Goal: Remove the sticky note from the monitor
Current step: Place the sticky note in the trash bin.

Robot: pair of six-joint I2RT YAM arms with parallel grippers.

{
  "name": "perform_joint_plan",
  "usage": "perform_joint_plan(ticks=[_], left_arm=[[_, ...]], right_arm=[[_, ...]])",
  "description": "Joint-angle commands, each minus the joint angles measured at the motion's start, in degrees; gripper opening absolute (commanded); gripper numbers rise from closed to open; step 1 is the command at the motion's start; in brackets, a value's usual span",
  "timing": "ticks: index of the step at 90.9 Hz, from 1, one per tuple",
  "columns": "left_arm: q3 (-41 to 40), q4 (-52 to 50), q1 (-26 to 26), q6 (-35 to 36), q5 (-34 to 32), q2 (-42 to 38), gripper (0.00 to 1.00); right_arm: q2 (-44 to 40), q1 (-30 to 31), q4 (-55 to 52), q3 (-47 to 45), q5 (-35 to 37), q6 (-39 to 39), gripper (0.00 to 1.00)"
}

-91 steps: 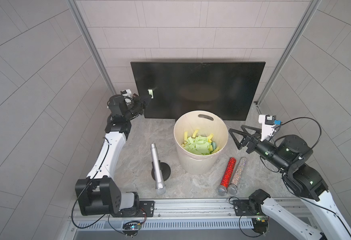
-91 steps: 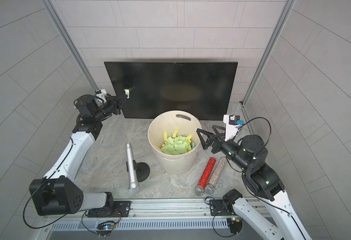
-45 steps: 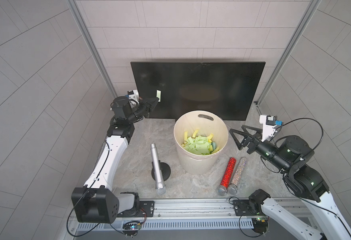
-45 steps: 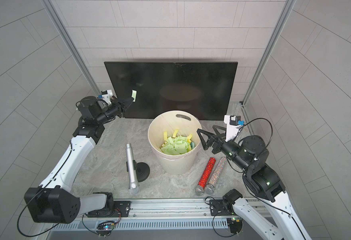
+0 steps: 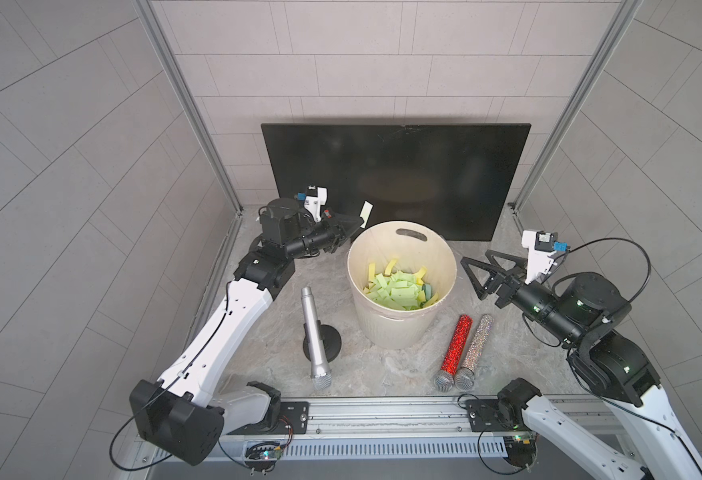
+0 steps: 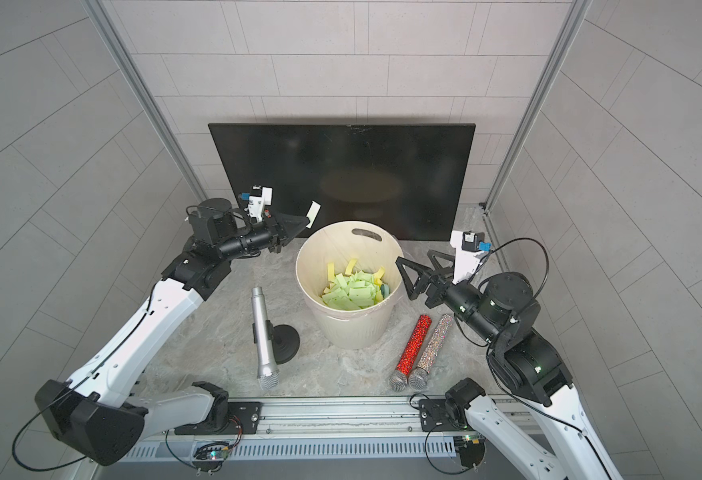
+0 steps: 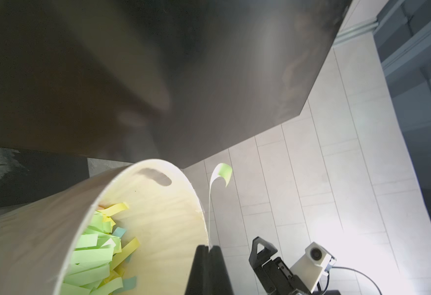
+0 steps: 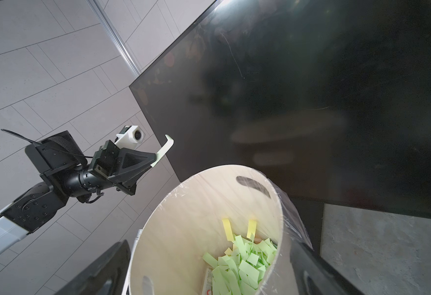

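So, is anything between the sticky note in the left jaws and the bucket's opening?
Nothing visible. The left gripper, jaws shut on the sticky note, is beside the rim of the bucket, whose top is open.

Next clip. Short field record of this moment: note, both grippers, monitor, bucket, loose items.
sticky note: off the monitor, pinched at one end, free end curled
left gripper: shut on sticky note, near bucket rim
right gripper: open, empty, on bucket's opposite side
monitor: black, no note visible on it
bucket: cream, holds green and yellow notes
loose items: silver microphone, red glitter microphone, silver glitter microphone, untouched
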Motion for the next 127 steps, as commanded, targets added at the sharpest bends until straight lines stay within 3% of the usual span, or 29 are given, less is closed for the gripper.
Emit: perform_joint_plan(ticks=[1, 29, 51, 82, 106, 127], left_arm=[[3.0, -6.3, -3.2, 6.6, -1.0, -0.7, 0.0], [5.2, -14.0, -12.3, 13.5, -4.7, 1.6, 0.0], [5.4, -16.1, -15.9, 15.0, -7.1, 3.8, 0.08], [6.6, -17.7, -17.4, 17.9, -8.3, 6.2, 0.38], [9.5, -20.1, -17.3, 21.1, -9.5, 5.4, 0.56], [10.8, -21.6, -16.8, 27.4, -18.6, -0.2, 0.78]], right_arm=[[0.1, -0.2, -0.6, -0.5, 1.0, -1.0, 1.0], [0.5, -0.2, -0.8, -0.8, 2.0, -1.9, 1.0], [0.8, -0.2, -1.0, -1.0, 2.6, -2.5, 1.0], [0.8, -0.3, -1.7, -1.1, 3.4, -3.4, 1.0], [0.6, -0.4, -2.3, -0.8, 5.8, -5.9, 1.0], [0.2, -0.8, -3.7, 1.2, 13.4, -11.4, 1.0]])
